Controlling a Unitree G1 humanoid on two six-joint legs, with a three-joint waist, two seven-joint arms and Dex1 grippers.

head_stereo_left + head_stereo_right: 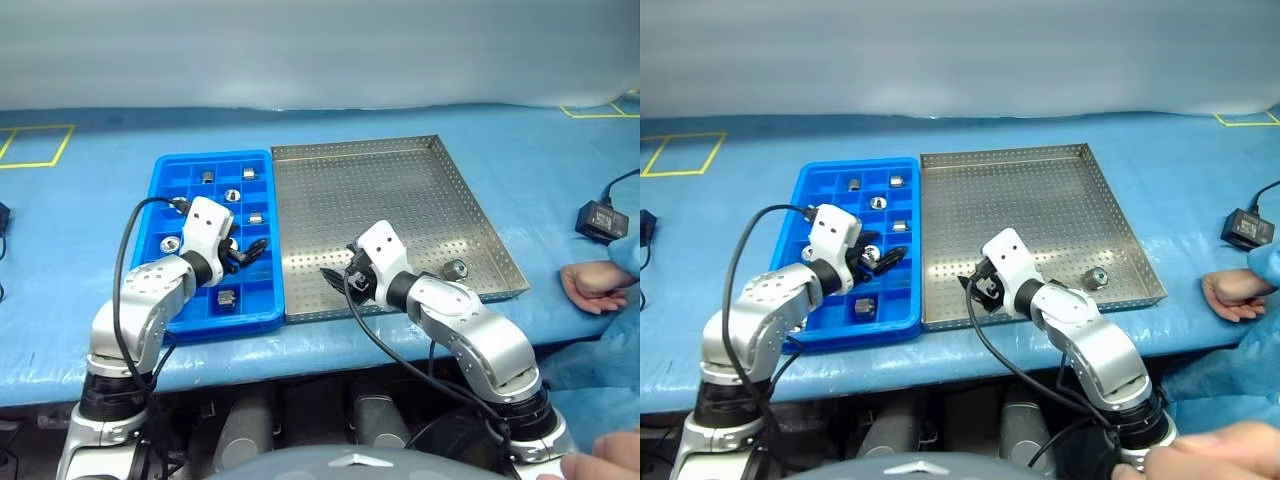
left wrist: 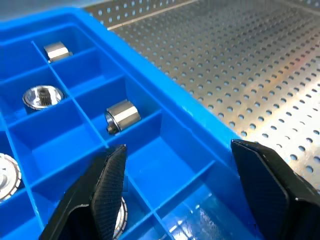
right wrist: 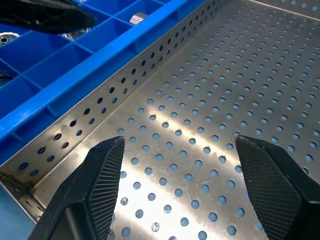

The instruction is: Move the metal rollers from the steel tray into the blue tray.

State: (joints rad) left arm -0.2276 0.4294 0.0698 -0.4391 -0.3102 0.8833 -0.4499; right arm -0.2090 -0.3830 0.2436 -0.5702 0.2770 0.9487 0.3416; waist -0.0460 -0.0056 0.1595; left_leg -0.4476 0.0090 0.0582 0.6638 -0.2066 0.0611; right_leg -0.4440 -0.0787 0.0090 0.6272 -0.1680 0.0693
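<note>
One metal roller (image 1: 455,268) lies near the front right corner of the steel tray (image 1: 380,200). Left of that tray stands the blue tray (image 1: 240,322), with several rollers in its compartments, such as one (image 2: 121,116) just beyond my left fingers. My left gripper (image 1: 247,252) hovers open over the blue tray's right columns, nothing between its fingers (image 2: 112,190). Over the steel tray's front left corner my right gripper (image 1: 335,280) is open and empty too, its pads (image 3: 102,185) above the bare perforated floor.
The trays sit side by side on a blue-covered table. A person's hand (image 1: 595,285) rests on the table at the right edge. Behind it lies a black power adapter (image 1: 602,217) with a cable. Yellow tape marks (image 1: 35,145) lie at the far left.
</note>
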